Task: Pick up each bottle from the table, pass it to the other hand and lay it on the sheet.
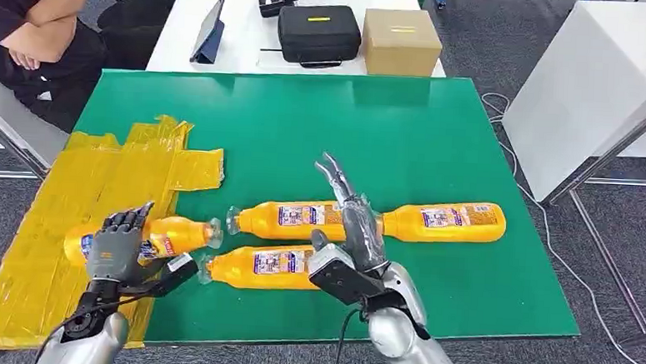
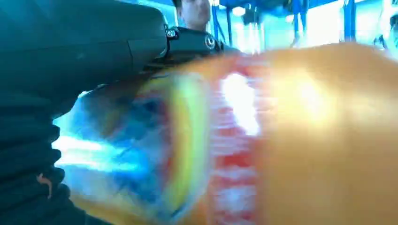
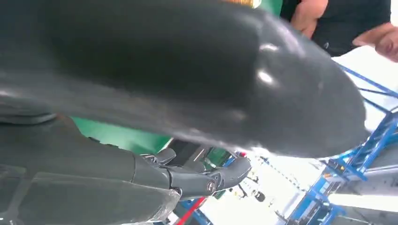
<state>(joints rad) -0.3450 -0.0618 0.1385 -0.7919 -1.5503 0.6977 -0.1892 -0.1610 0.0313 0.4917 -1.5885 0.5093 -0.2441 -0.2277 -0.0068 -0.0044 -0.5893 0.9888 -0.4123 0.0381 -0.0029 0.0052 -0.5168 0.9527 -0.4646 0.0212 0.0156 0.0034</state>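
Yellow sheet [image 1: 76,219] at the table's left edge gets our first bottle [image 1: 171,235], gripped in our left hand [image 1: 116,242], while our right hand [image 1: 352,225] hovers released above three bottles [image 1: 301,218] remaining on the table [image 1: 439,138].

A green table [image 1: 405,136] carries a yellow sheet [image 1: 68,202] over its left end. The left hand [image 1: 116,242] grips an orange bottle [image 1: 171,237] lying on the sheet's right edge, cap toward the right. The right hand [image 1: 355,225], fingers spread and holding nothing, hangs above the gap between two bottles lying in a row, one [image 1: 288,218] to its left and one [image 1: 447,223] to its right. A fourth bottle [image 1: 261,266] lies nearer the robot. Behind stand a black case [image 1: 317,33], a cardboard box [image 1: 400,41] and a tablet [image 1: 210,28]; a person [image 1: 27,25] sits at far left.
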